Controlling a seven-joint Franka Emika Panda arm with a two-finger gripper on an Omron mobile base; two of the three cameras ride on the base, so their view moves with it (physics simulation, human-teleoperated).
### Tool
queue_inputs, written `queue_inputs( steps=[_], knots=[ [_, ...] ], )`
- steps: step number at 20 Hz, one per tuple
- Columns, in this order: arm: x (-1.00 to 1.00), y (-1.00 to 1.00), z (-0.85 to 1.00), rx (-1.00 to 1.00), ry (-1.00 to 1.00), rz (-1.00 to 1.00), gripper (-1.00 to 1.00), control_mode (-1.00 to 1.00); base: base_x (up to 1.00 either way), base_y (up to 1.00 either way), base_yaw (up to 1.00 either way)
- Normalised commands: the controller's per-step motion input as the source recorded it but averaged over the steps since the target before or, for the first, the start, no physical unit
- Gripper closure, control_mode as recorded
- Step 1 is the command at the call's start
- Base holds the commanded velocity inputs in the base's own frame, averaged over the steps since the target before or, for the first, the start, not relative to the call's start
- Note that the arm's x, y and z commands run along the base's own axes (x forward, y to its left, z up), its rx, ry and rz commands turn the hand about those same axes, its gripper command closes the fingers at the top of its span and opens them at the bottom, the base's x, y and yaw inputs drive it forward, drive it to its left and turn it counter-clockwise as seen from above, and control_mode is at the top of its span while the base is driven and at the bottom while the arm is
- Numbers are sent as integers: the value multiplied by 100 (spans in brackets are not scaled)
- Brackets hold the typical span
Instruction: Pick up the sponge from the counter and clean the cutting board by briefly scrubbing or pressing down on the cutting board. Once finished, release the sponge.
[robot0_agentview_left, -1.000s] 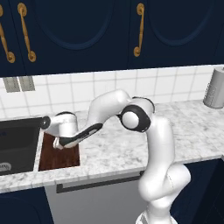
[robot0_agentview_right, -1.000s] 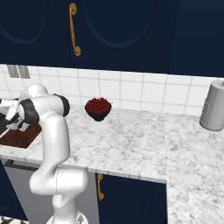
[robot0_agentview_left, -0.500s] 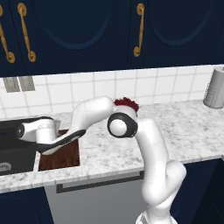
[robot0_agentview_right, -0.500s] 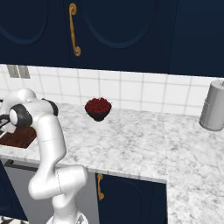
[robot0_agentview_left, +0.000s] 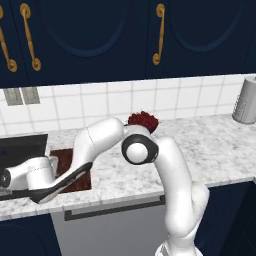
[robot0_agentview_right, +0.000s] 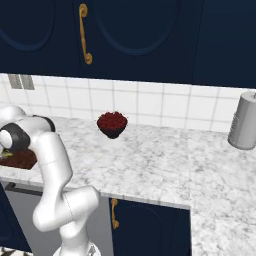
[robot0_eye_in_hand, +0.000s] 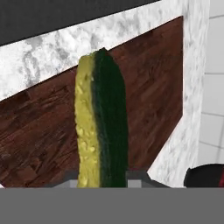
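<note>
You have: sponge (robot0_eye_in_hand: 99, 122), yellow body, dark green layer; cutting board (robot0_eye_in_hand: 148, 87), dark reddish-brown, visible grain; counter (robot0_agentview_right: 165, 165), white-and-grey marbled; bowl (robot0_agentview_right: 112, 124), dark, red fruit; cabinets (robot0_agentview_left: 100, 35), navy, gold handles.

A dark bowl of red fruit (robot0_agentview_right: 112, 123) stands on the desk near the tiled wall. A grey metal canister (robot0_agentview_right: 244, 120) stands upright at the far right end of the desk, well apart from the bowl. Navy wall cabinets (robot0_agentview_left: 100, 35) with gold handles (robot0_agentview_left: 160, 34) hang above the white wall tiles (robot0_agentview_right: 150, 102). A dark sink basin (robot0_agentview_left: 20, 150) is set into the left end. Two grey outlet plates (robot0_agentview_left: 22, 95) sit on the tiles. A navy lower door with a gold handle (robot0_agentview_right: 114, 214) is below.
</note>
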Motion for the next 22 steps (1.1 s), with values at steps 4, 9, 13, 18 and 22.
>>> queue_inputs(
  steps=[4,9,13,18,22],
  knots=[
    [-100,0,-3,6,0,10,100,-100,0,0,0],
    [-31,-39,19,1,0,5,100,-100,0,0,0],
    [56,-83,43,-5,0,-4,100,-100,0,0,0],
    [96,-64,10,-13,11,-7,100,-100,0,0,0],
    [100,-32,0,-15,9,-3,100,-100,0,0,0]
  ],
)
